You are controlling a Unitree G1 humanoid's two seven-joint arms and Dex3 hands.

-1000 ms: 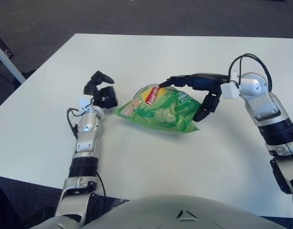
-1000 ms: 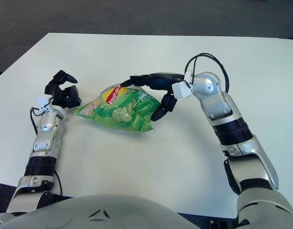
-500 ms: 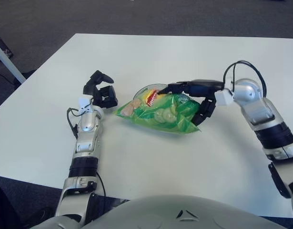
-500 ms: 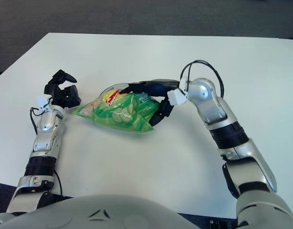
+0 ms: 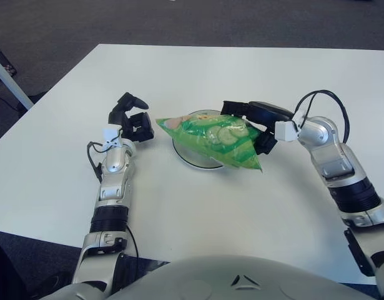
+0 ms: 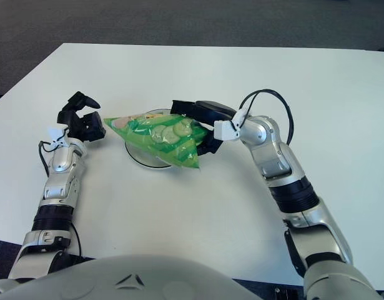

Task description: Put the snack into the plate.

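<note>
A green snack bag (image 5: 207, 133) with a chip picture hangs tilted just over a round, pale plate (image 5: 187, 156) in the middle of the white table. My right hand (image 5: 248, 125) is shut on the bag's right end, with fingers over its top edge and the thumb underneath. The bag's left tip points toward my left hand (image 5: 132, 122). That hand shows left of the plate, its black fingers curled and holding nothing. Most of the plate is hidden by the bag.
The white table (image 5: 198, 212) spreads out around the plate on all sides, with dark carpet beyond its far edge. A black cable loops above my right wrist (image 5: 320, 103).
My right hand has closed on the bag, raising the bag from lying flat and turning it over. More of the plate shows now. The left hand has not moved.
</note>
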